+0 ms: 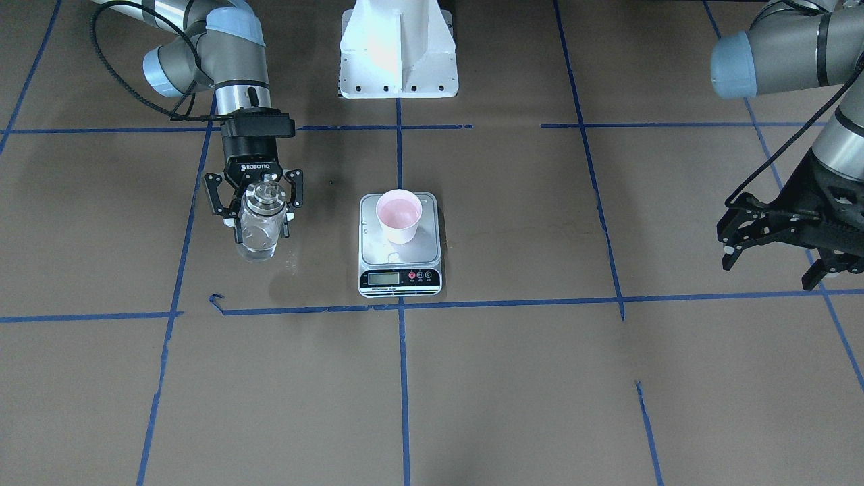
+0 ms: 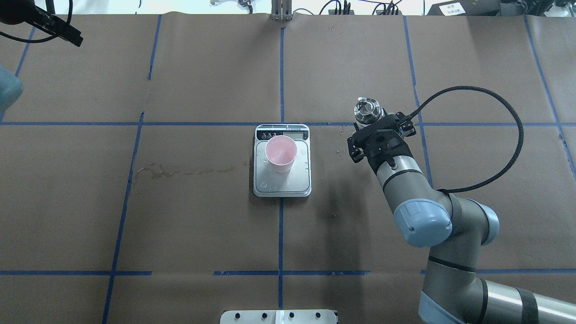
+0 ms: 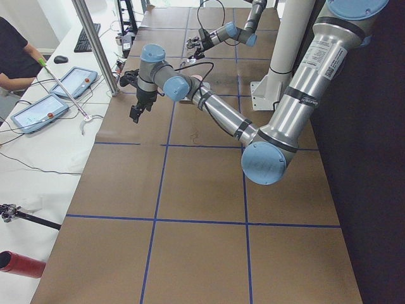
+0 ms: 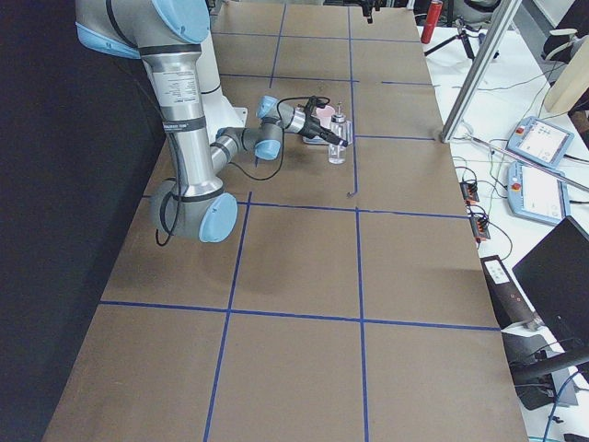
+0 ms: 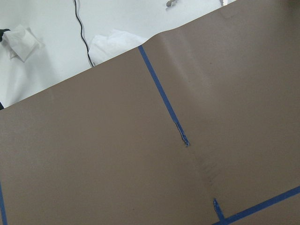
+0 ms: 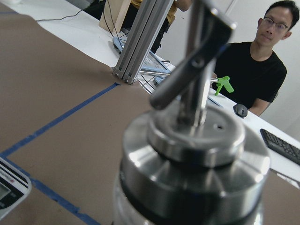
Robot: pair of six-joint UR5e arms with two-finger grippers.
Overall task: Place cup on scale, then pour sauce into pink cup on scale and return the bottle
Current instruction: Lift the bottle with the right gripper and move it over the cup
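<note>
Two arms are out over the brown table (image 2: 202,216), so let's take it from the robot's side outward. Nearest is the scale (image 2: 281,186), sitting square on the centre line of blue tape (image 2: 281,234), with a few droplets (image 2: 264,184) glinting on the bare steel at its near end. The cup (image 2: 280,153) stands upright on the platform, toward the far, display end, with its pinkish inside open to the camera. Whether any liquid is in it can't be told.

Over to the robot's right, well apart from the scale, the right gripper (image 1: 262,233) reaches forward. Its fingers (image 1: 236,226) are on either side of the bottle (image 1: 258,244), snug against the glass, so it looks like a firm hold. The bottle is upright with its silver cap on top, and its base is clear of the table.

Farther out on the robot's left, the left gripper (image 1: 769,268) hangs above the table with its jaws spread wide and nothing between them.

Beyond the table's far edge, a person (image 6: 255,61) in a black shirt sits at a white desk.
</note>
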